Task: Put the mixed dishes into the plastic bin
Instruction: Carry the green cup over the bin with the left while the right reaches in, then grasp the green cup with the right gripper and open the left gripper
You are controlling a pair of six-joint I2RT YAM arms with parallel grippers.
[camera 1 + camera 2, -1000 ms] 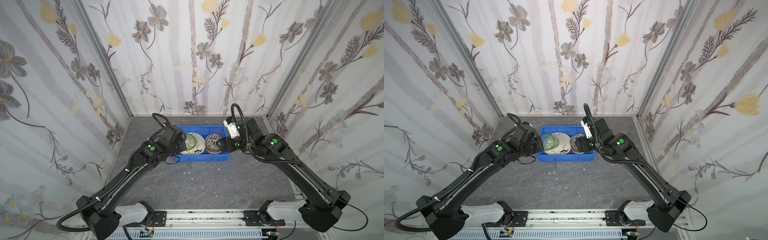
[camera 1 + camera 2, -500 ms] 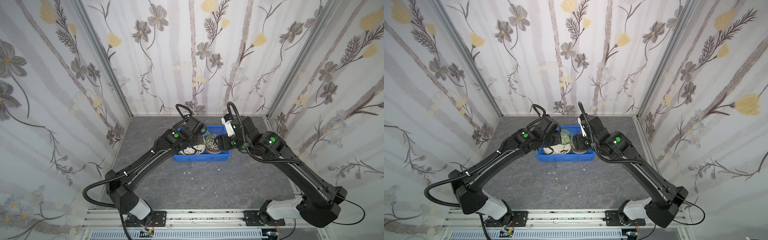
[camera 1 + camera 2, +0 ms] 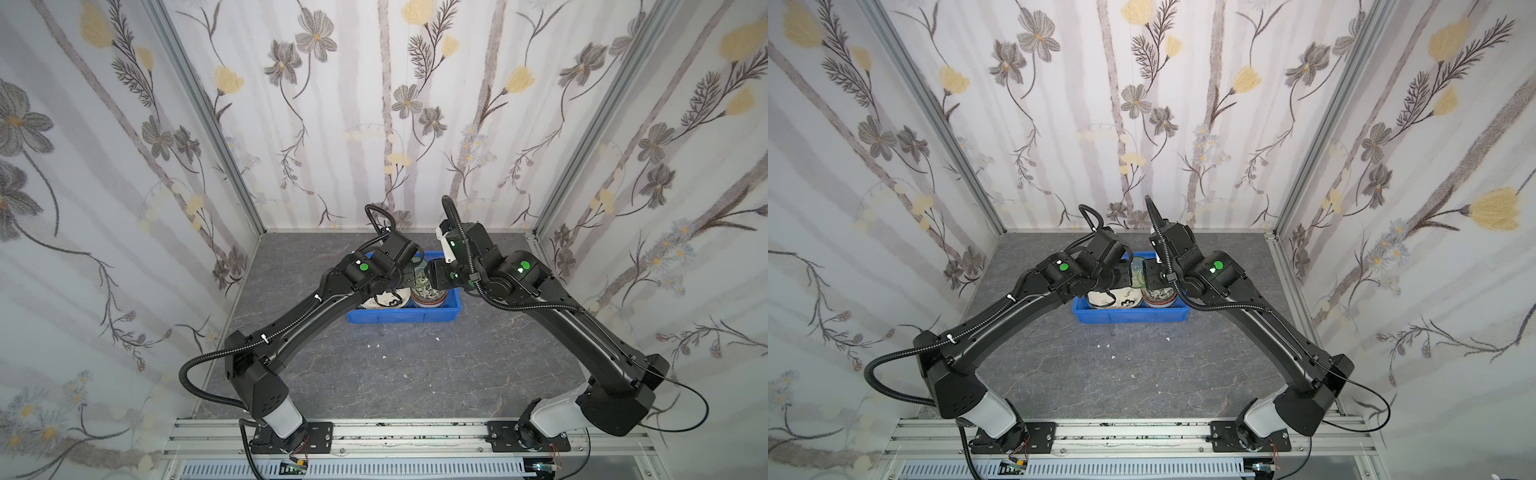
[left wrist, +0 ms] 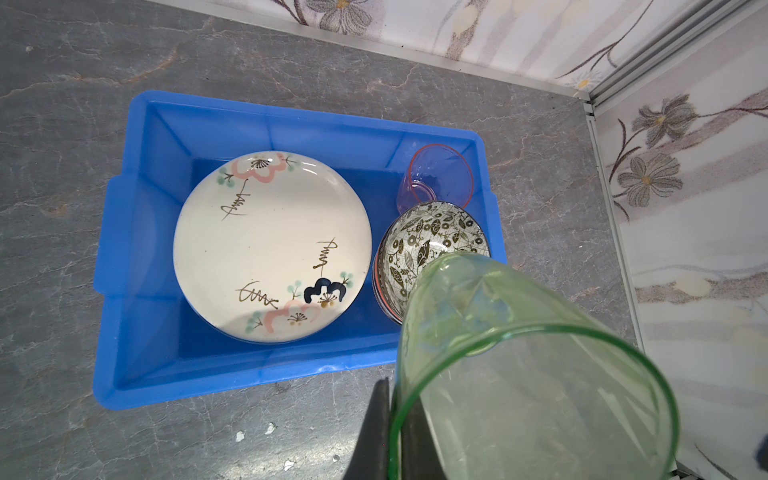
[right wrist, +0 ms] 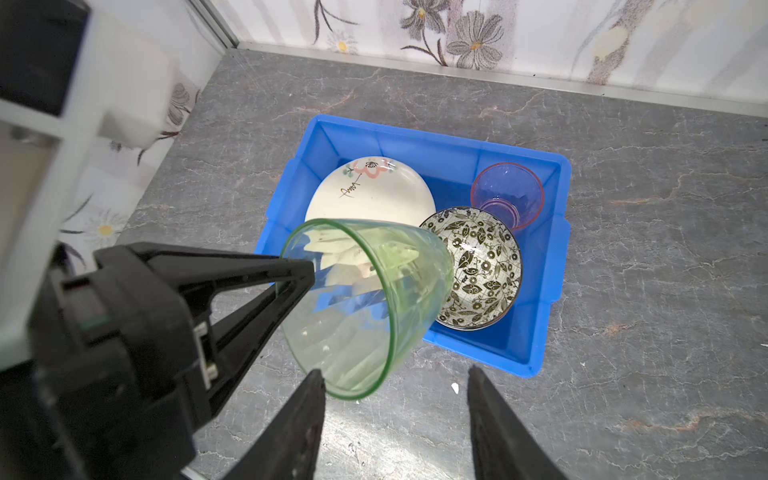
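- Left gripper (image 5: 297,276): closed on the rim of the green tumbler (image 5: 365,299). In the left wrist view, one finger lies inside the wall and one outside it.
- Green tumbler: held clear of the counter (image 4: 291,62) and tilted well off upright. Its base points down towards the blue bin (image 4: 124,257) and its mouth points away from the bin. In both top views it hangs over the bin, between the two wrists (image 3: 419,276) (image 3: 1137,272).
- Right gripper (image 5: 395,386): jaws apart, with nothing clamped between them. One fingertip is just beside the lower edge of the green tumbler's rim. Whether they touch cannot be determined.
- Blue bin: stands on the counter near the back wall. It contains at least four visible items.
- Cream plate (image 4: 270,249): lies flat in the bin's wider part. It carries pink and dark blue flower marks.
- Black-white leaf bowl (image 4: 428,241): sits just beside the plate, mouth up. The rim of another bowl shows beneath it.
- Pink tumbler (image 5: 507,195): stands mouth up in a bin corner, just beside the bowl.
- Counter: a few small white flecks (image 5: 455,388) lie in front of the bin.
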